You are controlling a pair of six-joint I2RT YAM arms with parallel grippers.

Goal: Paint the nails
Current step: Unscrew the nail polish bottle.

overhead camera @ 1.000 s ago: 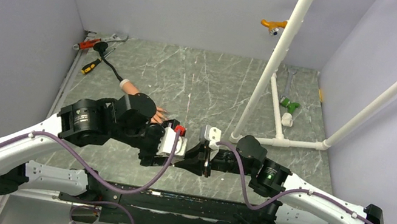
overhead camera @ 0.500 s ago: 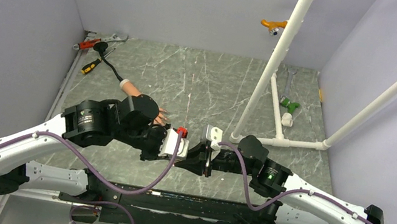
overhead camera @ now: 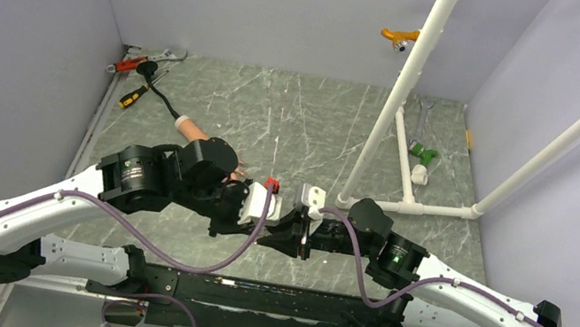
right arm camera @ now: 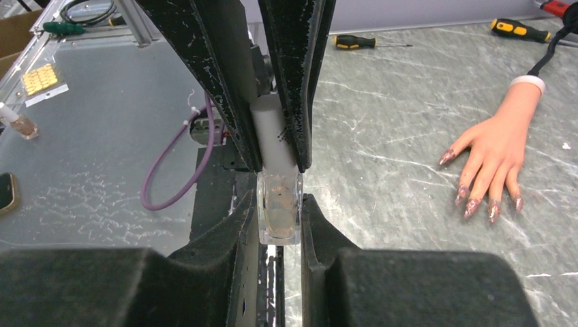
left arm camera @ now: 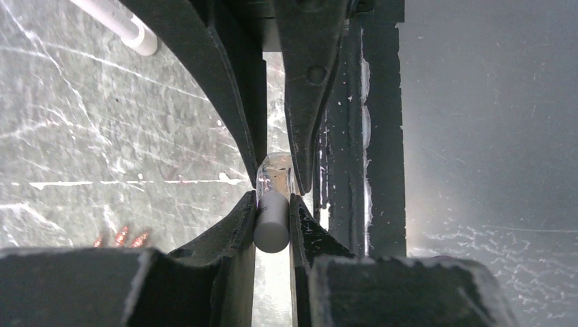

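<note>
The right end effector (right arm camera: 279, 201) is pinching a small clear bottle (right arm camera: 279, 212). Its two black fingers (right arm camera: 232, 231) press on the bottle's flat sides. The stuff inside the bottle looks pinkish brown.

The left end effector (left arm camera: 272, 204) meets it tip to tip. It is pinching the bottle's cap (left arm camera: 271, 221), a pale round stick on the end of the bottle. The cap touches both of its fingers. A tiny dark mark on the cap is too small to read. I can see no words to read on the bottle.

The two end effectors meet well above the near part of the tabletop (right arm camera: 409, 170), with the bottle and cap lying in one line between them.

The mannequin hand (right arm camera: 497, 146) lies flat on the tabletop, well apart from the bottle. In the right wrist view it is off to the right of the right end effector. Its fingers are spread and its white cuff is at the far end. The nails (right arm camera: 470, 208) are long, pointed and reddish pink with some sparkle. In the left wrist view, three nail tips show low and to the left of the left end effector. From above, the left arm hides most of the hand.

Two screwdrivers (right arm camera: 521, 28) with black and yellow handles lie past the mannequin hand. A white pipe (left arm camera: 123, 24) lies ahead and left of the left end effector.
</note>
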